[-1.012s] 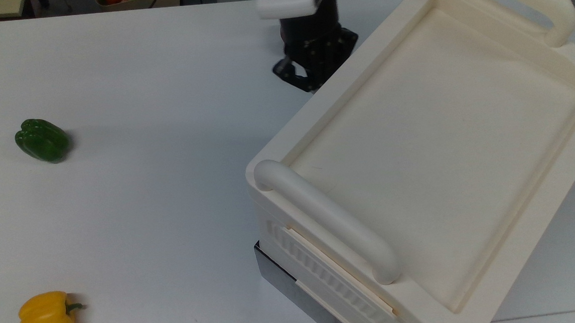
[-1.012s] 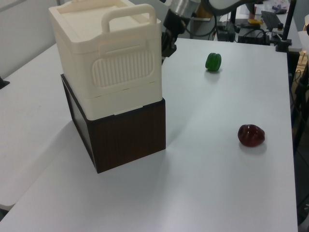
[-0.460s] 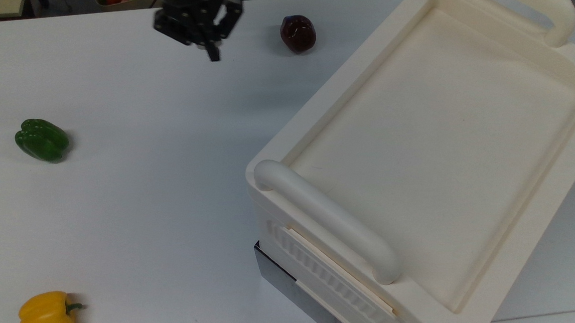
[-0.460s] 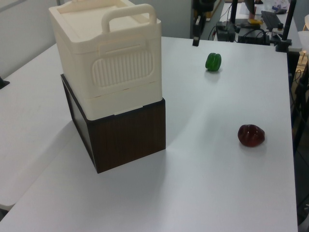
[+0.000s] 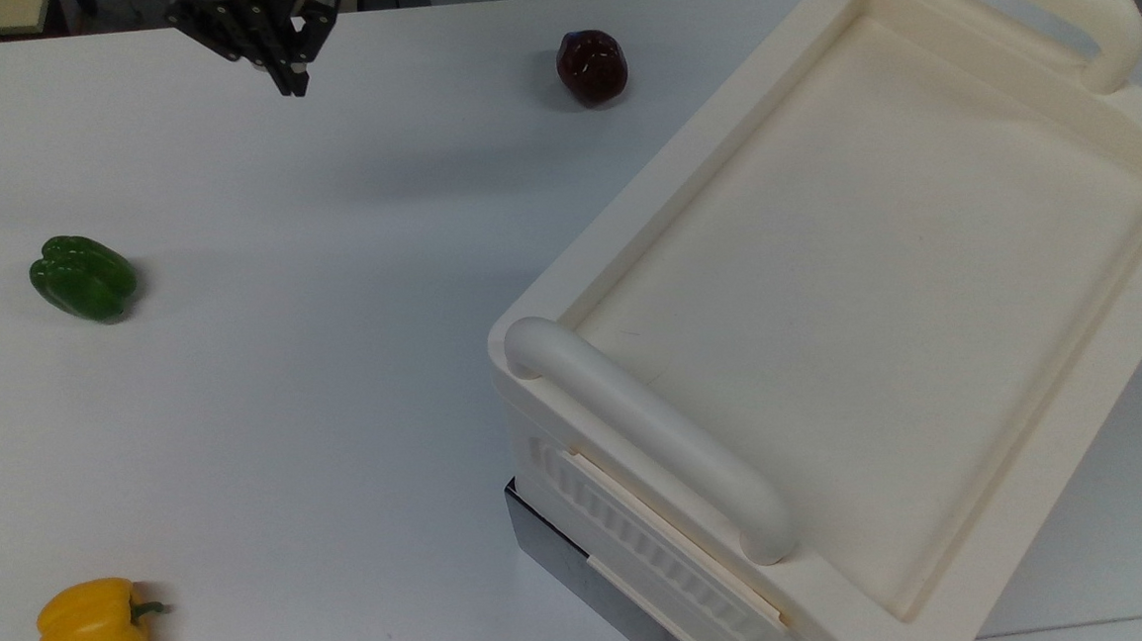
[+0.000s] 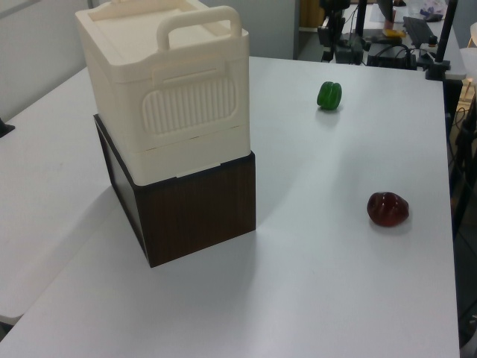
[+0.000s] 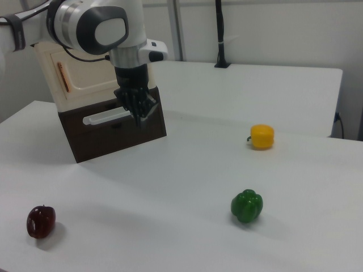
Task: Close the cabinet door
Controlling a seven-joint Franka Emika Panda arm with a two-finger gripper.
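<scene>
Now the gripper (image 5: 291, 80) has pulled away from the cabinet (image 5: 826, 275) to the top view's upper left, empty; can't tell finger spacing. Cabinet door (image 7: 85, 71), right view upper left, looks flush with its copper handle (image 7: 61, 77) — likely closed, arm retreating

Mostly cream and white here

Cream cabinet (image 5: 885, 272) with a ribbed side on a dark woodgrain base (image 6: 195, 212), white table (image 5: 317, 376), green pepper (image 5: 84, 278), yellow pepper (image 5: 92, 624), dark red apple (image 5: 592, 65), my black claw (image 5: 283, 59).
</scene>
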